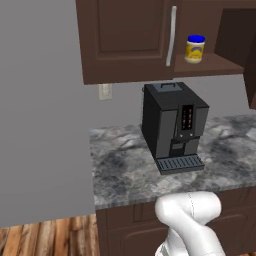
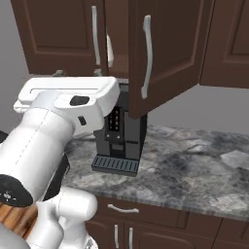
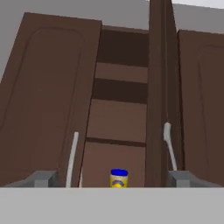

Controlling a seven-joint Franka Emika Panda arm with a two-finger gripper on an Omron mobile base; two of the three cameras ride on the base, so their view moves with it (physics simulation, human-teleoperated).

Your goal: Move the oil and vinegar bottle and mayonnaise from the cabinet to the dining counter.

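Observation:
The mayonnaise (image 1: 195, 48), a yellowish jar with a blue lid, stands upright on the inner shelf of the dark brown cabinet (image 1: 125, 45). In the hand view the mayonnaise (image 3: 118, 178) sits low in the opening between the cabinet (image 3: 48, 87) doors, well ahead of my gripper (image 3: 113, 180). The fingertips (image 3: 41, 178) stand wide apart, open, with nothing held. In the right base view my gripper (image 2: 78, 73) points up towards the cabinet (image 2: 58, 34). The oil and vinegar bottle is partly in view behind the left door's edge; the dining counter is out of view.
A black coffee machine (image 1: 172, 125) stands on the grey-marbled wall counter (image 1: 120, 175) right under the cabinet. One cabinet door (image 2: 165, 53) is swung out over the machine (image 2: 119, 141). Base cabinets with handles (image 2: 121, 209) lie below, wood floor (image 1: 45, 235) to the left.

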